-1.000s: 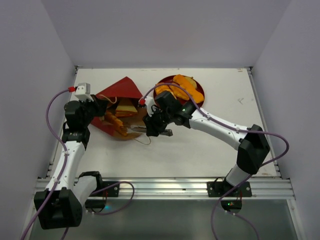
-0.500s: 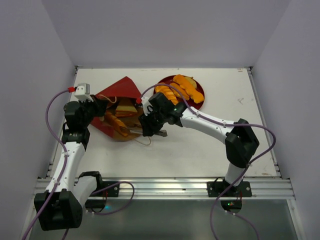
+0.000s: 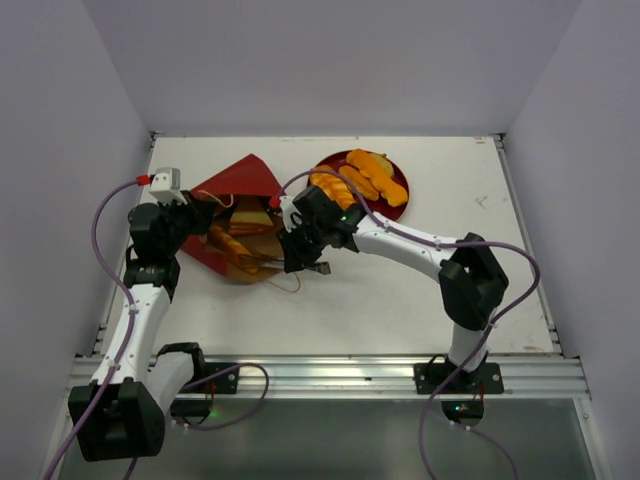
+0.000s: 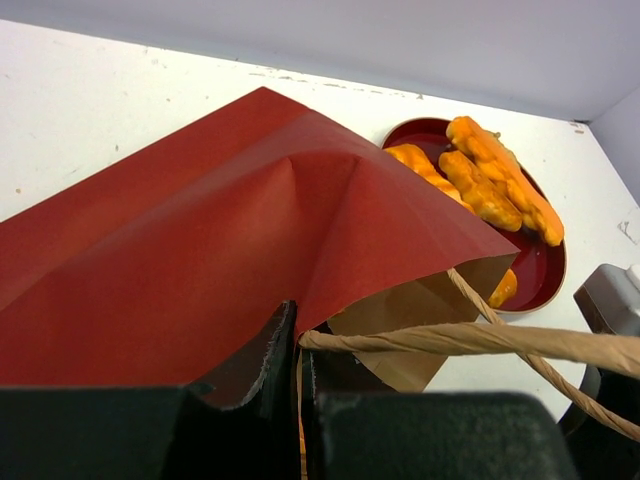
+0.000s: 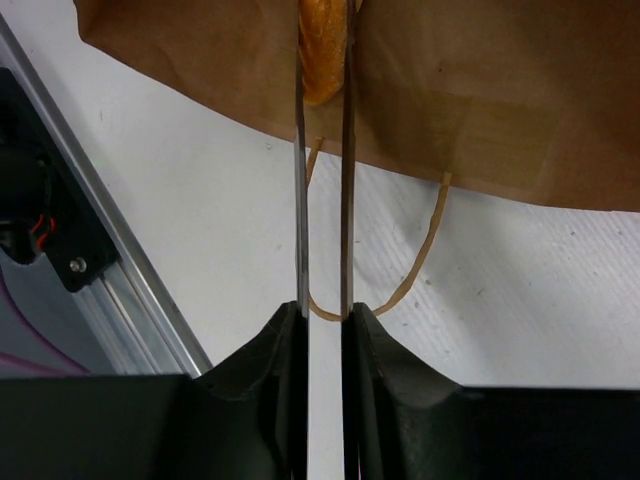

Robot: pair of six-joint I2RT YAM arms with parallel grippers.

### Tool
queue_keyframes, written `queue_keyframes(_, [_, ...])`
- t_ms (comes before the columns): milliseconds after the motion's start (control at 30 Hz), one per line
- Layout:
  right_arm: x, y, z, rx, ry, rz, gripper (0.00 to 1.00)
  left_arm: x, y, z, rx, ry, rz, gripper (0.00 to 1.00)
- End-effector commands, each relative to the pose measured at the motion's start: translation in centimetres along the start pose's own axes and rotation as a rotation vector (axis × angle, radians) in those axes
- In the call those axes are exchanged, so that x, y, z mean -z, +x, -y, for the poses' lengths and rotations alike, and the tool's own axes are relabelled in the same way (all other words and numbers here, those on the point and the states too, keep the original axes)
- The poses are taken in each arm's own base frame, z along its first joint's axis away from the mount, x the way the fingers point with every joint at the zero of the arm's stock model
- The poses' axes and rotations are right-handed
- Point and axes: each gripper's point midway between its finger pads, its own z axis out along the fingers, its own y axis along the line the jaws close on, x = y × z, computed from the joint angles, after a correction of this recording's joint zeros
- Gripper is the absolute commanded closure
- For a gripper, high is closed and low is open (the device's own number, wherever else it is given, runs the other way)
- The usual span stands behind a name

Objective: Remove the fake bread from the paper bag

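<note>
The dark red paper bag [image 3: 240, 180] lies on its side at the left, mouth facing right, brown inside showing. Several orange fake breads [image 3: 235, 245] lie in its mouth. My left gripper [image 3: 200, 218] is shut on the bag's upper edge [image 4: 200, 220], holding it lifted, next to a cord handle [image 4: 480, 340]. My right gripper [image 3: 290, 267] reaches into the mouth from the right. It holds metal tongs whose thin arms [image 5: 300, 200] stand a narrow gap apart, with an orange bread [image 5: 322, 50] pinched between them at the brown paper [image 5: 480, 100]. The tongs' tips are out of frame.
A round dark red plate [image 3: 395, 195] behind the right arm holds several orange breads [image 3: 365, 170]; it also shows in the left wrist view [image 4: 540, 270]. A loose cord handle [image 5: 425, 250] lies on the table under the right fingers. The metal rail [image 5: 100, 260] runs along the near edge.
My right gripper has moved left, further into the bag's mouth, and its arm has folded in closer. The left gripper and the bag have held still.
</note>
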Motion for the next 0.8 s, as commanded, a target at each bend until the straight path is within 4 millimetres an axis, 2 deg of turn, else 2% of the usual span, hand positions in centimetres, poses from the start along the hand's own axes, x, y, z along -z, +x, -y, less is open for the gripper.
queue_keyframes(0, [2.1,-3.3,-2.1,0.052,-0.071,0.102,0.85,0.1,-0.5,-0.4,-0.038,-0.011,0.029,0.91])
queue_keyframes(33, [2.6,-3.3,-2.3,0.065,-0.083,0.107,0.94,0.1,-0.6,-0.4,-0.038,-0.011,0.029,0.91])
queue_keyframes(100, [3.8,-3.6,-2.0,0.085,-0.080,0.127,0.99,0.1,-0.4,-0.6,-0.038,-0.018,0.025,0.91])
queue_keyframes(267, [10.0,-4.4,-1.6,0.188,-0.044,0.226,1.00,0.0,-0.4,-0.8,-0.031,-0.032,0.027,0.91])
queue_keyframes(300, [10.6,-3.9,-1.5,0.188,-0.037,0.226,1.00,0.0,-0.5,-0.9,-0.028,-0.035,0.028,0.91])
queue_keyframes(333, [12.1,-3.9,-1.6,0.246,-0.024,0.250,1.00,0.0,-0.4,-1.0,-0.019,-0.039,0.026,0.91])
queue_keyframes(433, [13.6,-3.0,-1.3,0.278,-0.006,0.258,1.00,-0.1,-0.5,-1.1,-0.003,-0.045,0.030,0.91])
queue_keyframes(467, [14.8,-2.9,-1.4,0.290,0.000,0.279,1.00,-0.1,-0.6,-1.0,0.000,-0.045,0.031,0.91])
queue_keyframes(600, [17.2,-1.9,-1.1,0.357,0.010,0.295,1.00,-0.1,-1.1,-1.1,0.007,-0.053,0.040,0.91])
queue_keyframes(767, [19.9,0.8,-1.9,0.432,-0.032,0.270,1.00,-0.3,-1.7,-1.4,0.008,-0.078,0.047,0.91])
